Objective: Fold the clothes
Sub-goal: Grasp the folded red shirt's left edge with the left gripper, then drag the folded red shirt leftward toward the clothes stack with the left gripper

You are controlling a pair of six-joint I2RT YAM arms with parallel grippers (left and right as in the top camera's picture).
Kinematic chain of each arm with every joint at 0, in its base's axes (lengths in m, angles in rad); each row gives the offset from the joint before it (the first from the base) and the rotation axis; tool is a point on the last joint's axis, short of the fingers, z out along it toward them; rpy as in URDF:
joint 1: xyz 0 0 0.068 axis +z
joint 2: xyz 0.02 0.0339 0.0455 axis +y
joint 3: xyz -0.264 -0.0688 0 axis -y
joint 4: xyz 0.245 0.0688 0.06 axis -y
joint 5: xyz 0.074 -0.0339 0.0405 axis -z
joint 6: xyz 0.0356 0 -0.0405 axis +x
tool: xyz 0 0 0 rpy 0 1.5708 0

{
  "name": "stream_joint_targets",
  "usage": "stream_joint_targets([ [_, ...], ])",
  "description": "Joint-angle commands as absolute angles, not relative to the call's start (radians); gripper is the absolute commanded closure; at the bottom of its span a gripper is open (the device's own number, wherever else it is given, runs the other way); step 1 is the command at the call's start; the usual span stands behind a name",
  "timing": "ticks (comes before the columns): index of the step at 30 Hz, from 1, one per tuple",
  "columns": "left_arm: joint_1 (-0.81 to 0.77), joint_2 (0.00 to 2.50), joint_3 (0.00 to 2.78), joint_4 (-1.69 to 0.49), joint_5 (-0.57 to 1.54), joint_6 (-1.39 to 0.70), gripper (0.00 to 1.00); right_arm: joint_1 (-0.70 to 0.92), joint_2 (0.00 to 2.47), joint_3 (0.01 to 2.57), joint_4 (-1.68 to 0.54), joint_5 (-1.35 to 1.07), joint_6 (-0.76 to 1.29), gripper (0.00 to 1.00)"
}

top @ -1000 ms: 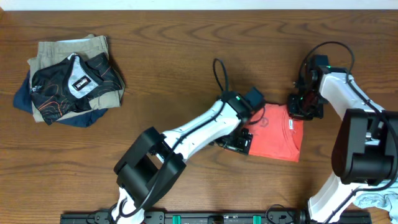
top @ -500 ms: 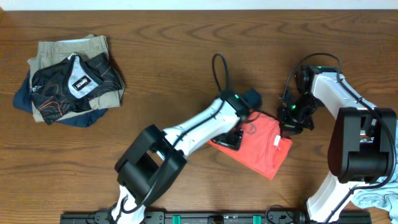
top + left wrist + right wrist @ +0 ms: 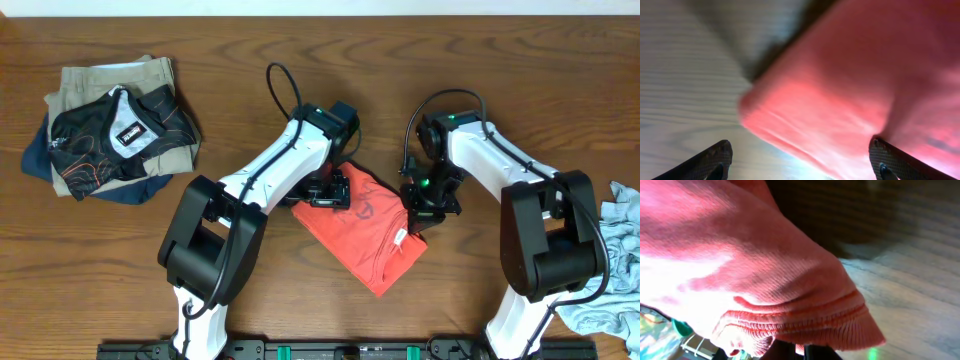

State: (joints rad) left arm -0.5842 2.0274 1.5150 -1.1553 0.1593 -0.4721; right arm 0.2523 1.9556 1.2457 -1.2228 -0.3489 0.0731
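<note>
The clothes, a folded coral-red T-shirt (image 3: 365, 228), lie slantwise at the table's middle. My left gripper (image 3: 327, 190) stands open at the shirt's upper left end. In the left wrist view the shirt (image 3: 850, 85) fills the space between the wide-apart fingertips (image 3: 715, 160), and its folded edge lies over bare wood. My right gripper (image 3: 420, 212) is shut on the shirt's right edge. Seen from the right wrist, the ribbed collar of the shirt (image 3: 805, 325) bunches over the closed jaws of the gripper (image 3: 802, 352).
A pile of other folded garments (image 3: 115, 130), khaki, dark blue and black, sits at the back left. A pale blue-grey cloth (image 3: 610, 260) lies at the right edge. A black rail (image 3: 300, 350) runs along the front edge.
Both grippers and the shirt have moved left. The shirt has turned from square to slantwise. The right gripper has closed on its right edge.
</note>
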Motion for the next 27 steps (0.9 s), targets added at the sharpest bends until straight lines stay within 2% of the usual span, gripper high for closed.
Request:
stream_joint_targets([
  [1, -0.590, 2.021, 1.509, -1.171, 0.266, -0.506, 0.11, 0.227, 1.961, 1.236, -1.225, -0.289, 0.111, 0.96],
  [7, -0.590, 2.012, 1.509, -1.174, 0.281, -0.566, 0.11, 0.122, 1.916, 1.238, -1.236, -0.189, 0.111, 0.96],
  [14, -0.590, 2.011, 1.500, -1.137, 0.276, -0.629, 0.11, 0.005, 1.801, 1.248, -1.211, -0.187, 0.069, 0.92],
  [19, -0.590, 2.011, 1.438, -1.079, 0.257, -0.711, 0.11, -0.027, 1.754, 1.248, -1.203, -0.183, 0.046, 0.88],
  [27, -0.587, 2.012, 1.329, -0.911, 0.222, -0.742, 0.11, -0.027, 1.754, 1.248, -1.194, -0.183, 0.039, 0.87],
])
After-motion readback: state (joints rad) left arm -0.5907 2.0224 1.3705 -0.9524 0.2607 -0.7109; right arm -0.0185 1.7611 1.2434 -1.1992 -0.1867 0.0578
